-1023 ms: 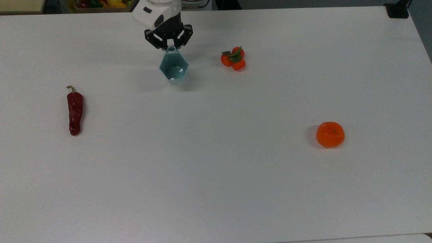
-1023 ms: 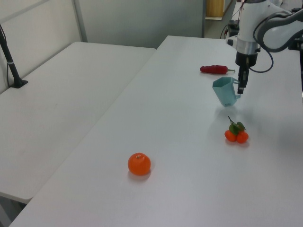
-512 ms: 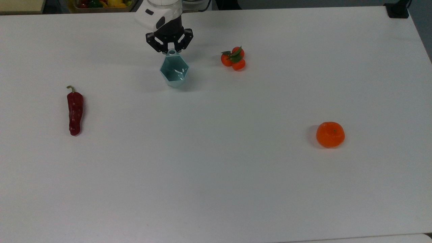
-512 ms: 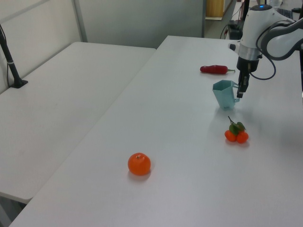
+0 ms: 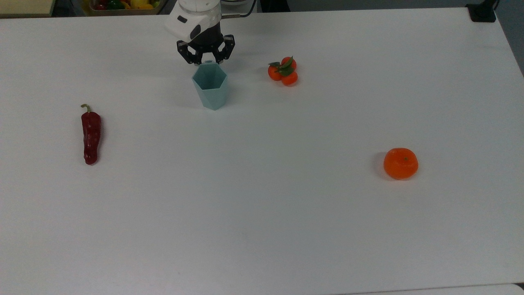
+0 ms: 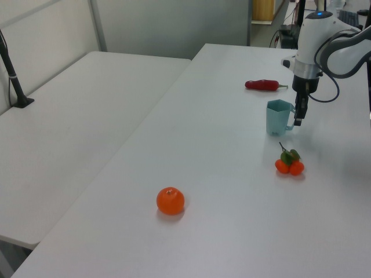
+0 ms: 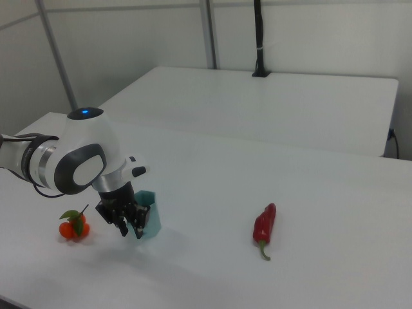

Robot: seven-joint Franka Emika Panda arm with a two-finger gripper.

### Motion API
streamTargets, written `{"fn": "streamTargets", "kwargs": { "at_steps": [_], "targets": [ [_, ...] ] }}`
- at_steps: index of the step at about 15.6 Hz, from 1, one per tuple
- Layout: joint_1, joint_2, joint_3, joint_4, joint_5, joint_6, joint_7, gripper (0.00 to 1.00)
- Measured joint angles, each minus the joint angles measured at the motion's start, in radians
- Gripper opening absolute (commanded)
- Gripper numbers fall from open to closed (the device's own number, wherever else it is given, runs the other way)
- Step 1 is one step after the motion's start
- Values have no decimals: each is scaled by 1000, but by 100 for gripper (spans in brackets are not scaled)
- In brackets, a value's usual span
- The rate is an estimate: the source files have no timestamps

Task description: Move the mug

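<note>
The pale teal faceted mug stands upright on the white table, near the far edge in the top view. Its small handle points toward the arm. My gripper points down just behind the mug and is opening around that handle. In the left view the gripper sits on the right side of the mug, fingers against the handle. In the right view the gripper partly covers the mug.
A red chili lies at the top view's left. A cluster of small tangerines with leaves sits right of the mug, and a single orange farther right. A bin of vegetables lies beyond the table's far edge.
The mug hung tilted, its mouth turned toward the top camera, a second ago. It has since been swung upright and lowered onto the table, the gripper now opening around its handle.
</note>
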Motion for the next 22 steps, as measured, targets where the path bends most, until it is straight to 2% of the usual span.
{"fn": "streamTargets", "kwargs": {
  "at_steps": [2, 3, 4, 8, 12, 15, 19, 22],
  "targets": [
    [0, 0, 0, 1, 0, -14, 0, 83],
    [0, -2, 0, 3, 0, -28, 0, 96],
    [0, -4, 0, 8, 0, -47, 0, 100],
    [4, -15, 0, 95, 1, -192, 30, 100],
    [42, -22, 9, 302, 7, -448, 105, 100],
    [48, -24, 22, 459, 54, -584, 154, 100],
    [48, -13, 22, 602, 96, -685, 213, 100],
    [42, 11, 21, 663, 103, -689, 254, 100]
  ]
}}
